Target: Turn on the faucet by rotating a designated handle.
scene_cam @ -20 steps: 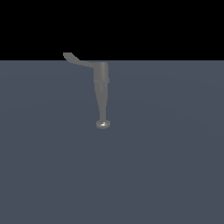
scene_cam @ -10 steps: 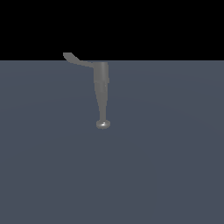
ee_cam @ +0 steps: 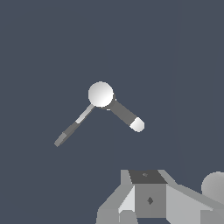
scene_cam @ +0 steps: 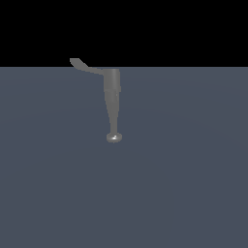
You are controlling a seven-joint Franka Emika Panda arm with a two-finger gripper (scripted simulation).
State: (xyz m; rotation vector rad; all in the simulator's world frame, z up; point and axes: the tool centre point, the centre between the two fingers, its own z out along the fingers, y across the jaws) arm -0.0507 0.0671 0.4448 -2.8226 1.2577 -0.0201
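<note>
Grey metallic faucet (scene_cam: 112,101) stood on the slate surface (scene_cam: 184,184), its handle (scene_cam: 85,66) sticking out toward the exterior view's left from the wide end. In the wrist view the handle (ee_cam: 72,128) lay well apart from the end effector (ee_cam: 148,199). End effector held nothing; whether its jaws were apart couldn't be told.

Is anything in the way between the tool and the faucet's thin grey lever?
Nothing: in the wrist view only bare dark blue-grey floor lies between the white tool and the thin flat grey lever. The exterior view lacks the tool.
</note>
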